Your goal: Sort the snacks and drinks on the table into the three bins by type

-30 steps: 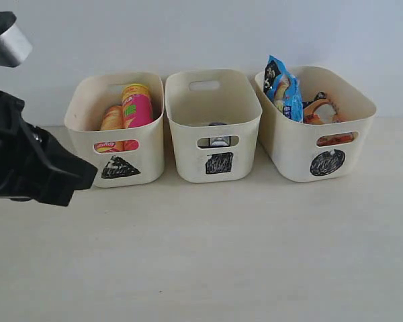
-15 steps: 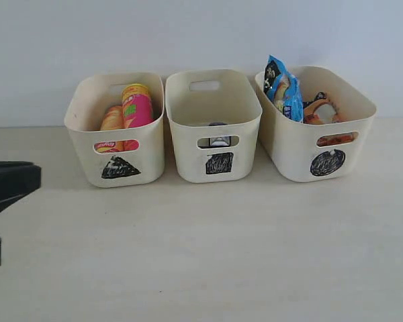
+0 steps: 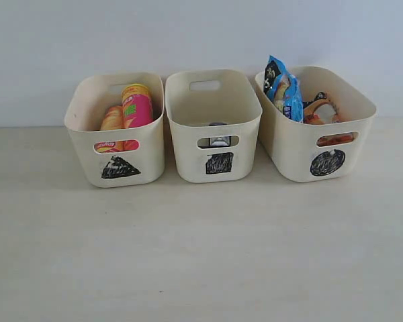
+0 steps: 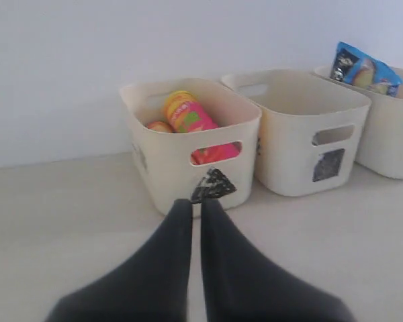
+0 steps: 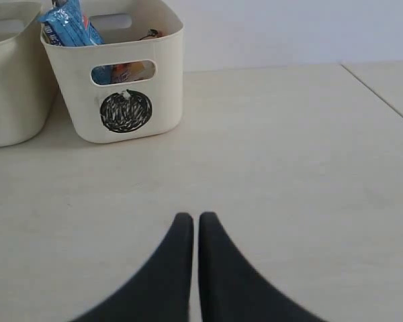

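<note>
Three cream bins stand in a row on the pale table (image 3: pixel 201 255). The triangle bin (image 3: pixel 118 168) holds the pink tube (image 3: pixel 137 106) and the yellow tube (image 3: pixel 112 119). Inside the square bin (image 3: pixel 218 163) a carton (image 3: pixel 219 140) shows through the handle slot and just over the front rim. The circle bin (image 3: pixel 327 162) holds the blue packet (image 3: pixel 285 87) and the orange packet (image 3: pixel 321 107). Neither arm shows in the exterior view. My left gripper (image 4: pixel 195 203) is shut and empty, short of the triangle bin (image 4: pixel 181 161). My right gripper (image 5: pixel 193 217) is shut and empty, well back from the circle bin (image 5: pixel 124 111).
A plain white wall runs behind the bins. In the right wrist view a seam or table edge (image 5: pixel 379 97) crosses the far right of the surface. Bare tabletop (image 5: pixel 275 154) spreads between the bins and both grippers.
The left arm has drawn back leftward and left the exterior view. The bins and their contents have not moved.
</note>
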### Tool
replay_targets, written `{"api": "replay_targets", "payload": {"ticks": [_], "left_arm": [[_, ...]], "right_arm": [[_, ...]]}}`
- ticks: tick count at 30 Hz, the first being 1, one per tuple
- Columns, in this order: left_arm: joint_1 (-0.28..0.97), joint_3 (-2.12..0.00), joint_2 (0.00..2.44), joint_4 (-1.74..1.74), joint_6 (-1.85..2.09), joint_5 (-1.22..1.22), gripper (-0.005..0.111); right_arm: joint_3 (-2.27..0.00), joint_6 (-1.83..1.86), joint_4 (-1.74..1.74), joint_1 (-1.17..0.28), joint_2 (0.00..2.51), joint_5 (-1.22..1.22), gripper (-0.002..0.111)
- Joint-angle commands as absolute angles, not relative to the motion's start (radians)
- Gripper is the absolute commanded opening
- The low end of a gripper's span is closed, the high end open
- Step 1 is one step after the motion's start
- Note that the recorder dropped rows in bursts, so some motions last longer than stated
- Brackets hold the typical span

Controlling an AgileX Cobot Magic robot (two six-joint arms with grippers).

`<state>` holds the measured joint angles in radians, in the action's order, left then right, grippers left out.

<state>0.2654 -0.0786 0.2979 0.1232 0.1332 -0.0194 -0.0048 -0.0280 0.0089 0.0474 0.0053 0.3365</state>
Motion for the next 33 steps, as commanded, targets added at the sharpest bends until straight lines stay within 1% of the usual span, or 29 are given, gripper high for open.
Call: {"api": "replay_targets", "payload": {"ticks": [1,5,13,20,23,27,33], "left_arm": [[0.165,-0.024,0.157,0.123,0.12,-0.014,0.004],[0.1,0.0,0.067,0.123,0.115,0.028,0.004],[0.098,0.0,0.0,0.123,0.108,0.08,0.004],[0.085,0.0,0.0,0.08,0.051,0.116,0.004],[0.064,0.0,0.0,0.044,0.0,0.157,0.004],[0.059,0.0,0.0,0.041,0.0,0.283,0.004],[0.059,0.0,0.0,0.041,0.0,0.289,0.004]], "right_arm": [[0.0,-0.026,0.008,0.05,0.0,0.332,0.0],[0.0,-0.026,0.008,0.05,0.0,0.332,0.0],[0.0,-0.026,0.008,0.05,0.0,0.332,0.0],[0.0,-0.026,0.008,0.05,0.0,0.332,0.0],[0.0,-0.026,0.008,0.05,0.0,0.332,0.0],[0.0,-0.026,0.008,0.05,0.0,0.332,0.0],[0.0,-0.026,0.008,0.05,0.0,0.332,0.0]]}}
